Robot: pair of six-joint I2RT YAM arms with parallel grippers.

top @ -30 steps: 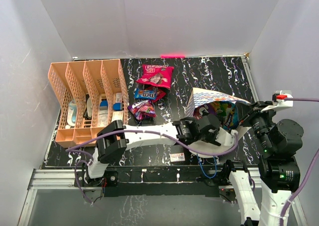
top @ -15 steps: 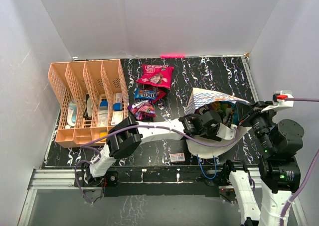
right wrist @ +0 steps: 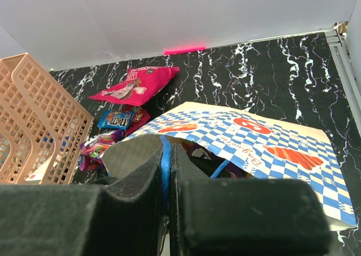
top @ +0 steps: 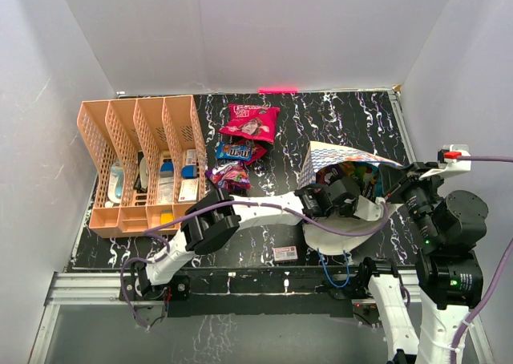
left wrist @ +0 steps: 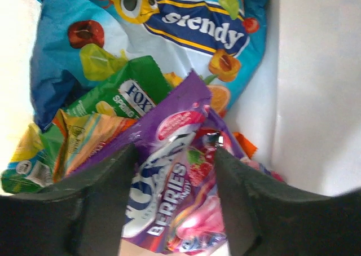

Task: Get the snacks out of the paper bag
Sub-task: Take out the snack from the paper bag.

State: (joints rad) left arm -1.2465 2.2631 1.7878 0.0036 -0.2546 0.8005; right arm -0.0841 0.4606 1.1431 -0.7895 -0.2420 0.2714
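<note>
Right of the rack [top: 140,159], four snacks [top: 239,150] lie on the surface [top: 337,115], then the left hand [left wrist: 175,151] sits inside the bag [top: 337,157], fingers [left wrist: 101,199] moderately apart, flanking a purple packet [left wrist: 169,199], while the right hand [right wrist: 167,146] pinches the bag's blue cord [right wrist: 164,171].

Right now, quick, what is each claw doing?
Left claw: open, straddling the purple packet inside the paper bag.
Right claw: shut on the blue cord handle.
</note>
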